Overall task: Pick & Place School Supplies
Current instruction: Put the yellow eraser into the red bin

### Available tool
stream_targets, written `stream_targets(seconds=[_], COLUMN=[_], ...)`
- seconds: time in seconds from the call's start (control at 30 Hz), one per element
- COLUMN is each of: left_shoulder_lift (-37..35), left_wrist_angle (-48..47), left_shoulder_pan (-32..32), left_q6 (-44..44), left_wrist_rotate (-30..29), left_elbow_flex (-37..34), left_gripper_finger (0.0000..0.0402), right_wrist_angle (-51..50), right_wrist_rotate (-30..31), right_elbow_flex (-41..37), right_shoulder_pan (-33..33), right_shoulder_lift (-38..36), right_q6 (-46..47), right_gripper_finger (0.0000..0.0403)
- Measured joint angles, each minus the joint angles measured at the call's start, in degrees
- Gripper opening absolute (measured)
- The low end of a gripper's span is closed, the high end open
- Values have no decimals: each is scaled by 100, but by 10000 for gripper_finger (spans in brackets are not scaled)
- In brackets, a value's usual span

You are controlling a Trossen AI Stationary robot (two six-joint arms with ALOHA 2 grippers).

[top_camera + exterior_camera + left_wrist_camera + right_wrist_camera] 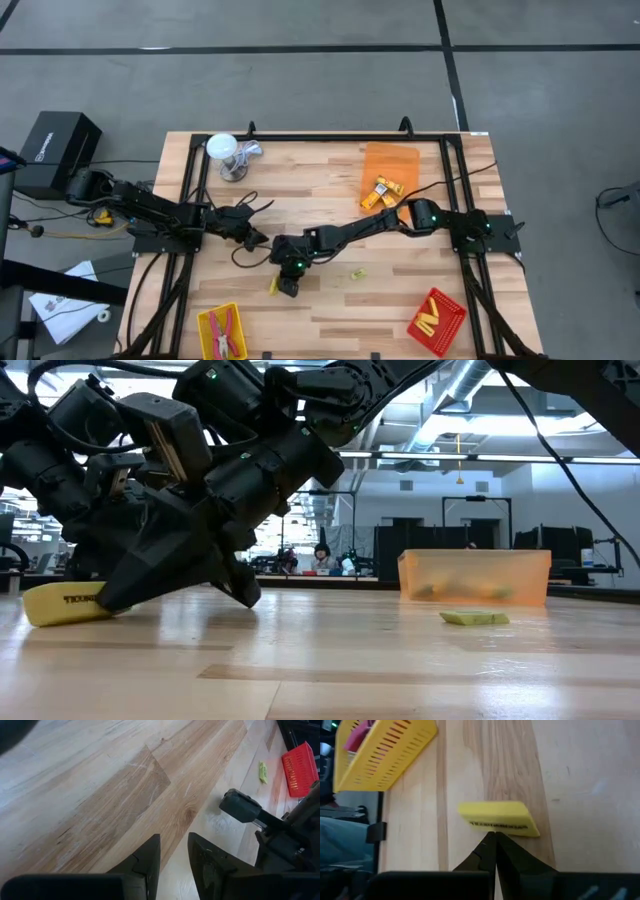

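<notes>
A yellow block with a dark label lies flat on the table near the front, left of middle; it also shows in the high view and the low view. My right gripper is shut, low over the table, with its tips at the block's labelled long side; in the high view it is just right of the block. My left gripper is slightly open and empty, low over bare wood left of middle. A small yellow-green piece lies right of my right gripper. My right gripper's shut fingertips stand at the middle of the block's labelled long side, the fingers slanting down. The block lies flat on the table. I cannot tell whether the tips touch it.
An orange tray with yellow blocks stands at the back right. A yellow tray holding red-handled pliers is at the front left, and a red tray with yellow sticks at the front right. A white cup-like object stands at the back left.
</notes>
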Motion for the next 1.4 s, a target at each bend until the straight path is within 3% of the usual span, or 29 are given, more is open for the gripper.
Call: stream_targets(seconds=[0.4,1.07,1.4], left_shoulder_lift=[0,0,0], left_wrist_angle=[3,5,-42], left_shoulder_pan=[-1,0,-2], left_q6=[11,61,175], left_wrist_rotate=[55,35,-102], left_elbow_flex=[0,0,0], left_gripper_finger=[95,95,95], right_wrist_angle=[42,1292,610], right_wrist_rotate=[113,223,715], right_elbow_flex=[-11,-70,-57], right_shoulder_pan=[-4,-190,-81], right_shoulder_lift=[0,-256,-282], right_q6=[-2,20,-699], right_gripper_finger=[0,0,0])
